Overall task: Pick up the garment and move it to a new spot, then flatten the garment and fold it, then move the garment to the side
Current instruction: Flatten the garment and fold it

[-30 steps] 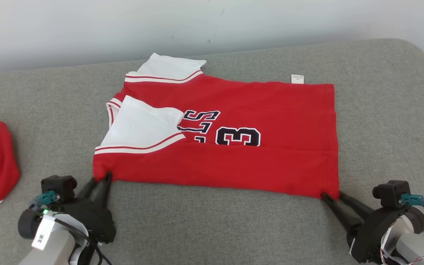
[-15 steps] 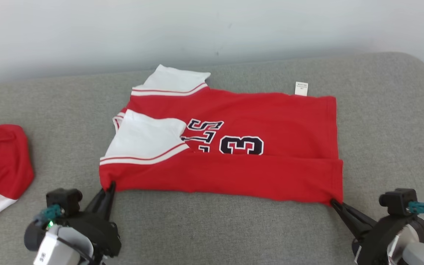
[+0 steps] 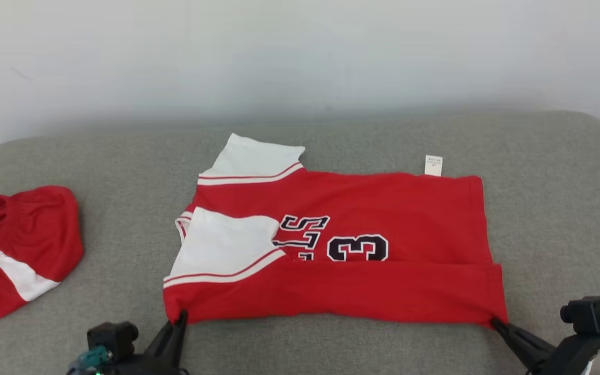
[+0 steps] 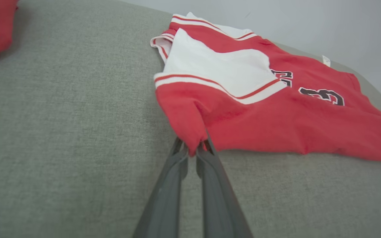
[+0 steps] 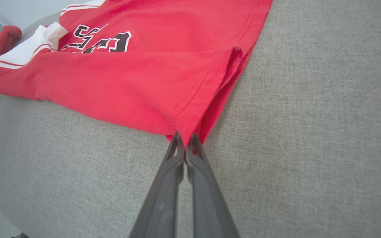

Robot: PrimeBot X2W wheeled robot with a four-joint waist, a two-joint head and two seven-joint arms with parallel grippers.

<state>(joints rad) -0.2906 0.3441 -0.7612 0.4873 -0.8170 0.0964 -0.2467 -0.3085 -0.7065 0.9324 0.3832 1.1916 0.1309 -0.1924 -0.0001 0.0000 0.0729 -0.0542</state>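
Head view: our garment [image 3: 383, 208], a red jersey, lies on the grey cushion [image 3: 305, 349], long axis running left to right, its near edge already folded over. Our left gripper [image 3: 180, 316] is clamped on the near-left corner, our right gripper [image 3: 494, 323] on the near-right corner. We judge the fold goes away from us. Bare cushion lies beyond, and a second red cloth [image 3: 19, 250] sits well apart, leftward.

You have the red-and-white jersey [image 3: 383, 208] lying flat on the grey cushion [image 3: 331, 344], its near long edge folded partly over the black lettering.
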